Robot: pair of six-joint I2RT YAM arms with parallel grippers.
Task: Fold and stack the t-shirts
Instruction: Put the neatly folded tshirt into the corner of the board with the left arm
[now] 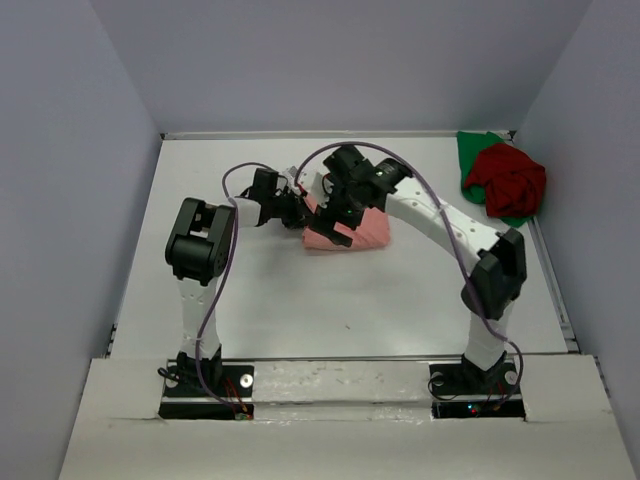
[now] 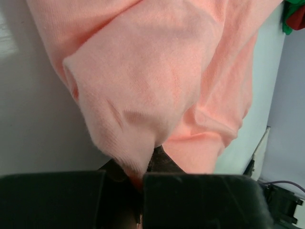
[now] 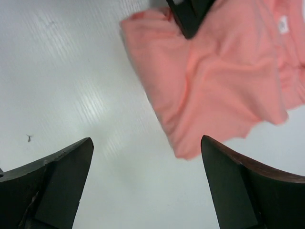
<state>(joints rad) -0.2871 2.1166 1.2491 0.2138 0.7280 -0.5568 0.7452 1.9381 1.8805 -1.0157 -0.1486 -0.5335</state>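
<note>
Top view: a white surface (image 1: 350, 310), walled on three sides, carries all three t-shirts. The salmon-pink t-shirt (image 1: 372, 232) lies bunched just above the centre of the frame, partly hidden under the two wrists that meet over it. The green t-shirt (image 1: 478, 150) lies in the upper right corner of the surface, right beside the right arm's elbow. The dark red t-shirt (image 1: 510, 178) sits crumpled on top of it.

Left wrist view: the salmon-pink cloth (image 2: 157, 71) fills most of the frame and hangs in loose folds. It narrows to a point at the lower centre. There the left fingers (image 2: 190, 200) are pressed together on it, pinching a small fold of cloth between them. A sliver of the green and dark red shirts shows at the upper right corner.

Right wrist view: the right fingers (image 3: 62, 181) stand spread wide at the lower left and lower right of the frame and hold nothing. They hang above bare surface. The salmon-pink t-shirt (image 3: 224, 81) lies beyond the fingertips in the upper right half, apart from both. A dark finger of the other arm grips the shirt's edge at the top centre.
</note>
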